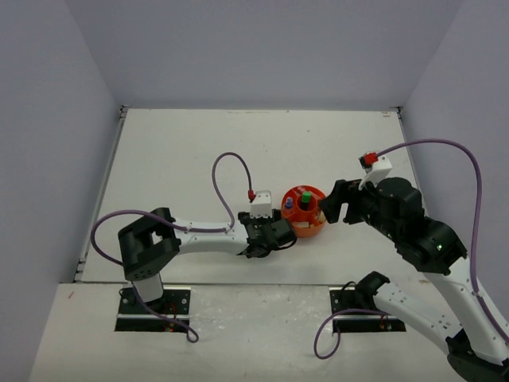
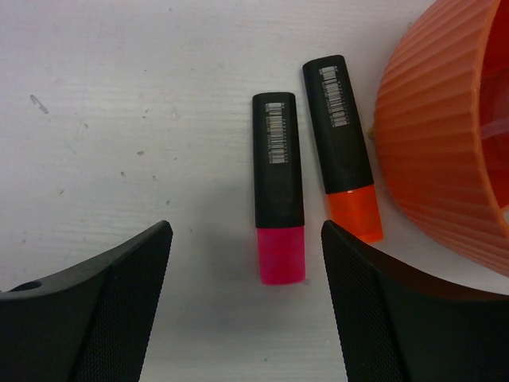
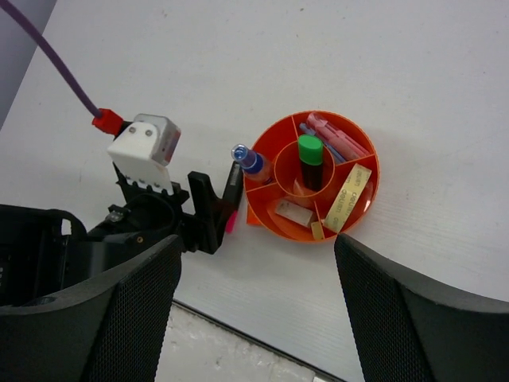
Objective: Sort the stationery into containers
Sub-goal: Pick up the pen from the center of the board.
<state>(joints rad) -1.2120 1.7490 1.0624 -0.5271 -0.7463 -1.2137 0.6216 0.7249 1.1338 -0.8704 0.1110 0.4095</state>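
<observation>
The round orange organiser [image 1: 306, 225] stands mid-table. In the right wrist view its rim [image 3: 375, 171] rings a green-capped black marker [image 3: 310, 159] in the central cup. The outer compartments hold a cream tape roll [image 3: 351, 193], pinkish pens [image 3: 334, 137] and a blue-tipped marker [image 3: 248, 159]. Two black markers lie on the table just left of the organiser wall [image 2: 437, 143], one pink-capped [image 2: 278, 187], one orange-capped [image 2: 343, 151]. My left gripper [image 2: 245, 267] is open, low over the table, with the pink cap between its fingers. My right gripper [image 3: 256, 259] is open and empty, hovering right of the organiser.
The left arm's wrist camera block [image 3: 145, 143] with its purple cable [image 3: 56, 60] sits left of the organiser. The table's front edge [image 3: 262, 342] runs below it. Grey walls enclose the table on three sides.
</observation>
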